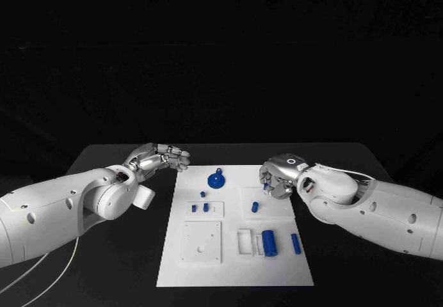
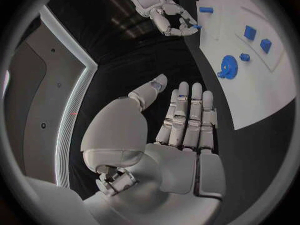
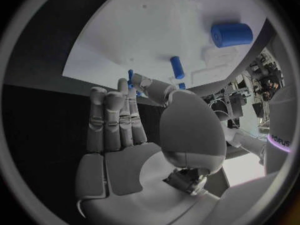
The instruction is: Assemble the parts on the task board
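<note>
Your white task board (image 1: 235, 268) lies in the middle of the black table (image 1: 111, 157), small blue parts scattered over it — a round wheel-like piece (image 1: 215, 180) near its far edge, a thick cylinder (image 1: 269, 240) and a slim peg (image 1: 296, 242) toward its near right. At the board's far right edge your right hand (image 1: 278, 175) pinches a small blue part (image 3: 131, 80) between thumb and fingertip, the other fingers curled. Off the board's far left corner your left hand (image 1: 159, 158) hovers over bare table — fingers straight, slightly apart, holding nothing.
</note>
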You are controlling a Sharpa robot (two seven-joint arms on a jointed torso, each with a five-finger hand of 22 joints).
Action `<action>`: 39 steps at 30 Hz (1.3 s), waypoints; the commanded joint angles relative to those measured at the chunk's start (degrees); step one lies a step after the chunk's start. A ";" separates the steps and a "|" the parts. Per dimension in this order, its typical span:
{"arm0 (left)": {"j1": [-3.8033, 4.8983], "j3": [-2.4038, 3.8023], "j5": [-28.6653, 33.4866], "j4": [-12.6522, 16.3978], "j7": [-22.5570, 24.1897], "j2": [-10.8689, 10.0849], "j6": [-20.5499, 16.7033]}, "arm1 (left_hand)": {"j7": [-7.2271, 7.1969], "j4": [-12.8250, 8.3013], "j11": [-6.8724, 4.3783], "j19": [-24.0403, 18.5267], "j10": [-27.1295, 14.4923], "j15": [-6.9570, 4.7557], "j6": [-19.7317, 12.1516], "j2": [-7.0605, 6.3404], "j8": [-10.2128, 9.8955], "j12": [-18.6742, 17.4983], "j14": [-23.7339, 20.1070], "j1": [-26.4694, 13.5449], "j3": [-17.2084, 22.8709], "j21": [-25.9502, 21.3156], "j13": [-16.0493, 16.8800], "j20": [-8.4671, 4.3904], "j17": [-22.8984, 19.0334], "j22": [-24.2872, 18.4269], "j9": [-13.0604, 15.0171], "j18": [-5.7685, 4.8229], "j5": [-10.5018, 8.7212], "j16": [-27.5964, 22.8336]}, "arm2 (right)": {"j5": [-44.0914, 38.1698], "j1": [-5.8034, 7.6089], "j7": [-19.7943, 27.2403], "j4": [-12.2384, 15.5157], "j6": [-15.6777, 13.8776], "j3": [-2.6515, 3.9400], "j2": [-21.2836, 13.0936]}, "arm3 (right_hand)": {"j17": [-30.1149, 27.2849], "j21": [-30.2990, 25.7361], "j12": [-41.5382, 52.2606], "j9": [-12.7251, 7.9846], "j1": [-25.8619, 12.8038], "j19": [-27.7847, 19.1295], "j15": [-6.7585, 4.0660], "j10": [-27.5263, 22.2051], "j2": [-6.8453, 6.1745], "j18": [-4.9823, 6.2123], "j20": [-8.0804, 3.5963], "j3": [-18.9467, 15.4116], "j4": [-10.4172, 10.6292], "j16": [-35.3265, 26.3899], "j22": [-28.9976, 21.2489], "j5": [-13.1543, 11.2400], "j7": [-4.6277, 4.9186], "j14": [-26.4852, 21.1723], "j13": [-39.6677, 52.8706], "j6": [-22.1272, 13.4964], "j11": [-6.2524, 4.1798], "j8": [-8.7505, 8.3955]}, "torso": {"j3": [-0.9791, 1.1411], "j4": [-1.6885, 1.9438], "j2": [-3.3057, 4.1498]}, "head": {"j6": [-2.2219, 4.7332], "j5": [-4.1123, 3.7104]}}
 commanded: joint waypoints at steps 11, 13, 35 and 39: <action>0.04 0.05 0.57 0.21 0.44 0.09 0.71 | -0.06 -0.08 0.01 0.01 -0.40 0.22 -0.36 0.57 0.20 0.05 0.34 0.10 -0.41 -0.32 -0.09 0.40 0.08 0.07 -0.08 1.19 0.25 -0.43 | 4.15 0.00 0.81 5.98 -2.03 1.05 0.02 | 0.09 0.24 0.20 0.02 0.18 0.51 -0.48 0.33 -0.39 1.44 -0.07 0.40 0.19 0.26 1.02 -0.06 -0.07 -0.02 0.08 0.38 -0.06 0.21 | -0.05 -0.01 0.01 | 0.24 0.78; 0.04 0.05 0.61 0.25 0.46 0.10 0.62 | -0.06 -0.09 0.01 0.01 -0.40 0.22 -0.36 0.58 0.20 0.05 0.35 0.11 -0.41 -0.33 -0.09 0.40 0.08 0.07 -0.08 1.19 0.25 -0.44 | 4.12 0.00 0.88 6.50 -1.92 1.05 0.73 | 0.09 0.24 0.20 0.01 0.17 0.52 -0.48 0.33 -0.38 1.44 -0.08 0.42 0.20 0.26 1.02 -0.06 -0.07 -0.02 0.09 0.38 -0.06 0.20 | -0.03 0.01 0.01 | 0.18 1.09; 0.05 0.06 0.93 0.49 0.63 0.74 0.15 | -0.09 -0.15 0.00 0.07 -0.38 0.21 -0.35 0.71 0.25 0.08 0.45 0.36 -0.32 -0.38 -0.19 0.39 0.19 0.10 -0.08 1.25 0.34 -0.65 | 1.35 -0.09 1.75 6.96 1.32 -1.67 10.84 | 0.14 0.28 -0.14 -0.09 -0.17 0.49 -0.42 0.21 0.27 1.44 -0.16 0.25 -0.06 0.16 1.00 0.12 0.01 -0.09 0.22 0.21 0.00 0.03 | -0.17 0.03 0.00 | -0.39 4.04; 0.06 0.06 1.04 0.42 0.62 0.92 0.16 | -0.08 -0.14 0.00 0.08 -0.38 0.21 -0.35 0.69 0.26 0.08 0.46 0.36 -0.33 -0.39 -0.20 0.40 0.21 0.11 -0.08 1.25 0.35 -0.68 | 0.45 -0.26 1.90 6.54 1.46 -2.86 11.90 | 0.15 0.28 -0.19 -0.11 -0.22 0.46 -0.41 0.21 0.37 1.44 -0.16 0.19 -0.19 0.14 1.01 0.15 0.02 -0.11 0.26 0.20 0.01 0.01 | -0.08 0.06 -0.02 | -0.98 4.89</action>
